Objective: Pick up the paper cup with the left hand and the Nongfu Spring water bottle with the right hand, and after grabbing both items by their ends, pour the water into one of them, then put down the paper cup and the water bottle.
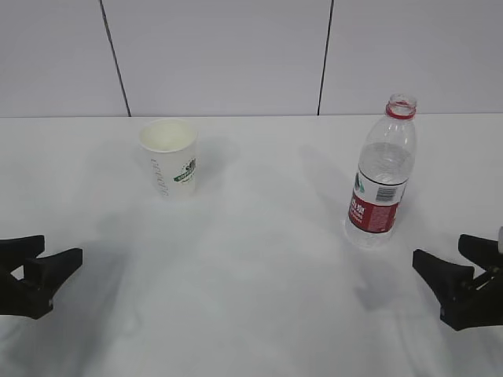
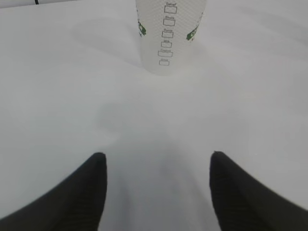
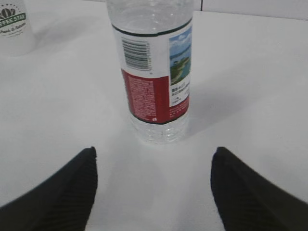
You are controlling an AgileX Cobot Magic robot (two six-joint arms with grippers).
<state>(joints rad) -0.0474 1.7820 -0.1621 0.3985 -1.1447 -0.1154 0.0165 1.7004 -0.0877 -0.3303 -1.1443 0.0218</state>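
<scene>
Tabletop (image 1: 259, 267) lay bare between the white tapered paper cup (image 1: 170, 157) and the clear ribbed red-labelled water bottle (image 1: 383, 174), both upright, well apart. Left hand (image 1: 43, 259) and right hand (image 1: 452, 255) waited near the front edge, jaws spread, empty.

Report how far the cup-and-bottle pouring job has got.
Done: nothing yet. The paper cup and the uncapped water bottle both stand upright on the table. In hand: left gripper and right gripper are open, facing their targets. Left: grasping, pouring, setting down.

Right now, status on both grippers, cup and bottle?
Left gripper and right gripper open, empty. Paper cup and water bottle upright on table, untouched. Approach paths clear.
</scene>
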